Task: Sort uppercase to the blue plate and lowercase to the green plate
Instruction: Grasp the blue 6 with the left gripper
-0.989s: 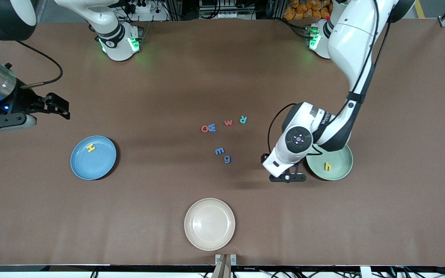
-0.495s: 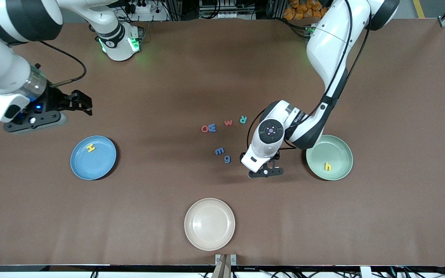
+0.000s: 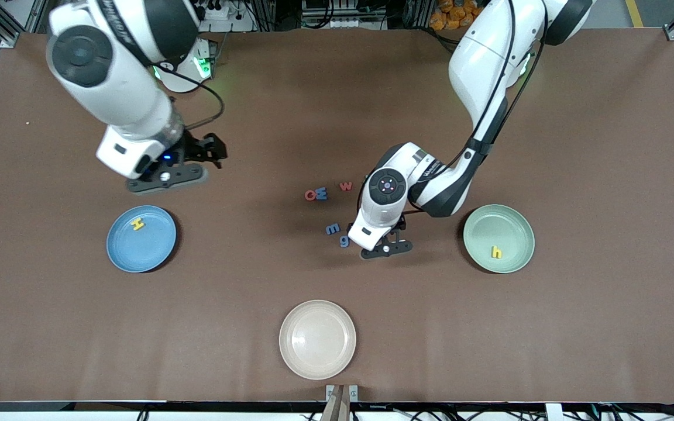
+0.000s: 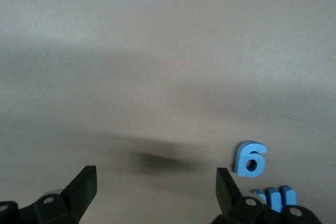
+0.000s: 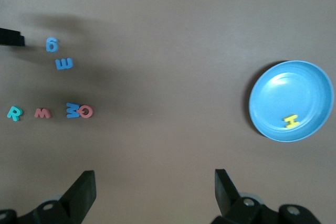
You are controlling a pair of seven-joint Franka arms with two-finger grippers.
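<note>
Two plates already carry one letter each: a yellow H [image 3: 137, 224] lies flat in the blue plate [image 3: 155, 248], and a yellow h [image 3: 496, 252] lies flat in the green plate [image 3: 512, 225]. The H sits slightly askew, its long axis tilted toward the right arm's end of the table. Between the plates, loose on the table [image 3: 606, 146], a red Q [image 3: 310, 195] touches a blue W [image 3: 321, 193]; a red w [image 3: 346, 186] stands just beside them toward the left arm's end. A teal R [image 5: 14, 113], seen only in the right wrist view, ends that row. Nearer the front camera lie a blue m and a blue g [image 3: 343, 240], side by side. The left gripper [image 3: 385, 248], fingers spread wide and holding nothing, hangs low just beside the g. The right gripper [image 3: 211, 153], equally wide and empty, is over bare table above the blue plate. A cream plate [image 3: 317, 338] lies nearest the front camera. No brand lettering is legible.
</note>
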